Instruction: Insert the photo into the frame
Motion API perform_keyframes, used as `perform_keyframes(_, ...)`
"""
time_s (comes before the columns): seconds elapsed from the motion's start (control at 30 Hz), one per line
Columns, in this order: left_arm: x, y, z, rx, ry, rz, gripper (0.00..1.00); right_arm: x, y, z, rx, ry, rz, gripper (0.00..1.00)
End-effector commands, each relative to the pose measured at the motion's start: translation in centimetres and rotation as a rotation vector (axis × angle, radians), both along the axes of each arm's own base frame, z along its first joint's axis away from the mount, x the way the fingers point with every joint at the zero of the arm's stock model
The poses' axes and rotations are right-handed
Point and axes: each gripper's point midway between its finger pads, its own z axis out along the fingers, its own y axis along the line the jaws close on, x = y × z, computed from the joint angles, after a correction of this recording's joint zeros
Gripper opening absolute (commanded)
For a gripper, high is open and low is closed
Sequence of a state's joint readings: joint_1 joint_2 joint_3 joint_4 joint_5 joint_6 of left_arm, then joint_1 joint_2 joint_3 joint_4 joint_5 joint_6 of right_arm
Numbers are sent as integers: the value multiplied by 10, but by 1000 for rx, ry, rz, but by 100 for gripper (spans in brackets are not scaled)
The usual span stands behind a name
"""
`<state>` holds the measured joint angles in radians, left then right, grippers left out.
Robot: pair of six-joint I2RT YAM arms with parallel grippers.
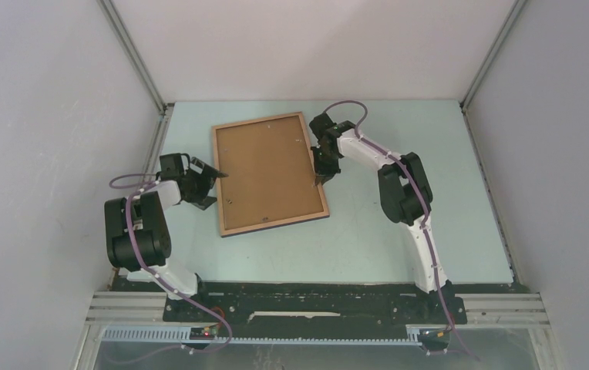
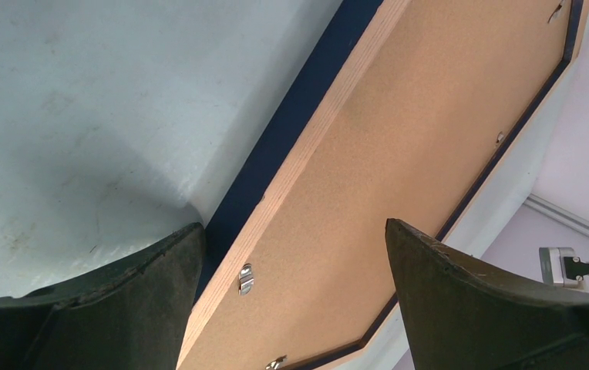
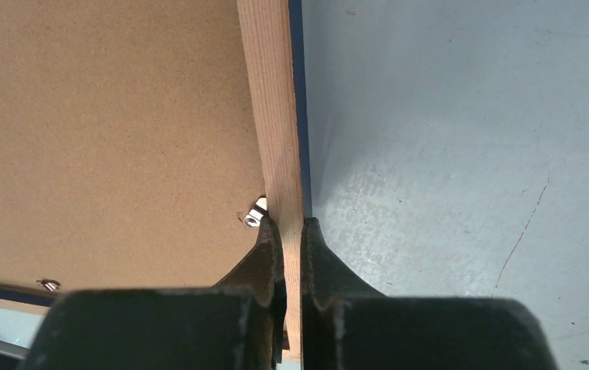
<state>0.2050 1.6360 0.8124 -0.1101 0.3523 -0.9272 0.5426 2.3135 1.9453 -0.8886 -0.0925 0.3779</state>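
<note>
The frame (image 1: 259, 119) lies on the table with its brown wood face up. The photo's plain brown fibreboard back (image 1: 264, 173) fills it, and the beach print is hidden. My right gripper (image 1: 324, 176) is shut on the frame's right rail, one finger inside and one outside. The right wrist view shows this grip (image 3: 285, 223) on the rail (image 3: 272, 92), beside the board (image 3: 106, 131). My left gripper (image 1: 218, 174) is open at the frame's left edge. In the left wrist view its jaws (image 2: 292, 225) straddle the rail (image 2: 313, 146) and the board (image 2: 430, 139) without touching.
Small metal retaining tabs (image 2: 246, 278) (image 3: 255, 213) sit along the inner edge of the rails. The pale blue table (image 1: 399, 231) is walled in by white panels at the left, right and back. The frame's navy underside shows along its left edge.
</note>
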Motion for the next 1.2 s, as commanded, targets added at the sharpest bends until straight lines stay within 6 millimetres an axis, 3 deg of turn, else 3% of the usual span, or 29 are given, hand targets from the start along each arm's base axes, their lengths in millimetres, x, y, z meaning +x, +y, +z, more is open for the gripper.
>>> perform_keyframes(0.0, -15, -15, -5, -47, 34, -23, 95, 3, 16, 9, 73, -6, -17, 4)
perform_keyframes(0.1, -15, -16, -5, -55, 32, -23, 95, 6, 17, 23, 76, -46, -31, 34)
perform_keyframes(0.2, -16, -17, -3, -61, 27, -18, 95, 11, 15, 41, 77, -95, -69, 52)
perform_keyframes(0.3, -23, -25, -2, -100, 16, 1, 95, 11, 13, 49, 72, -110, -126, 59)
perform_keyframes(0.43, -38, -44, -2, -188, -29, 37, 95, 6, -1, 43, -28, -126, -190, 64)
perform_keyframes(0.63, -43, -49, 9, -181, -64, 21, 95, 7, -24, 23, -117, -100, -290, 68)
perform_keyframes(1.17, -46, -55, 9, -180, -66, 12, 95, 7, -36, 0, -159, -46, -356, 42)
